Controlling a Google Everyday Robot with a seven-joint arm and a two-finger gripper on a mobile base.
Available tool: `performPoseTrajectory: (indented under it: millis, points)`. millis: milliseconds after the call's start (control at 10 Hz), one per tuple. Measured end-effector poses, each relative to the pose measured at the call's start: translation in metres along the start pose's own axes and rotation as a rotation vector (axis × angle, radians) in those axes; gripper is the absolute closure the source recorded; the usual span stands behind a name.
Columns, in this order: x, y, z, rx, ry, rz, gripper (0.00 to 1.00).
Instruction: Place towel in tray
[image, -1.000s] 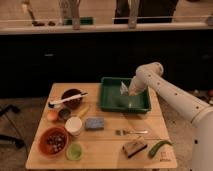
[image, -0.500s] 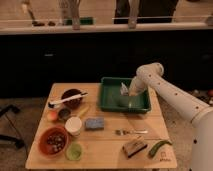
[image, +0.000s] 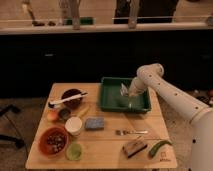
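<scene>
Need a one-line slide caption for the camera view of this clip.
Robot arm's end effector lowers a pale towel into the green tray on a wooden table crowded with bowls, fork and sponge.

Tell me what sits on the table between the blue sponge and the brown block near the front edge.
In the camera view, a fork lies between the blue sponge and the brown block. The tool is over the green tray.

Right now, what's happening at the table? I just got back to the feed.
The robot's single arm reaches in from the right, with its gripper down inside the green tray at the back of the wooden table. A pale towel hangs at the gripper, over the tray floor. Whether it has been released cannot be told. The bowls, sponge, fork and other items sit apart from the arm.
</scene>
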Motion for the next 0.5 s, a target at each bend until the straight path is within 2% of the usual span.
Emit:
performPoseTrajectory:
  millis: [200, 300, 400, 500]
  points:
    - [-0.0039, 0.0014, 0.0019, -0.006, -0.005, -0.006, 0.72]
    - [-0.0049, 0.0022, 0.0034, -0.010, -0.008, -0.007, 0.65]
    - [-0.0035, 0.0018, 0.0042, -0.013, -0.010, -0.003, 0.64]
    - [-0.0019, 0.0017, 0.0054, -0.016, -0.012, 0.001, 0.69]
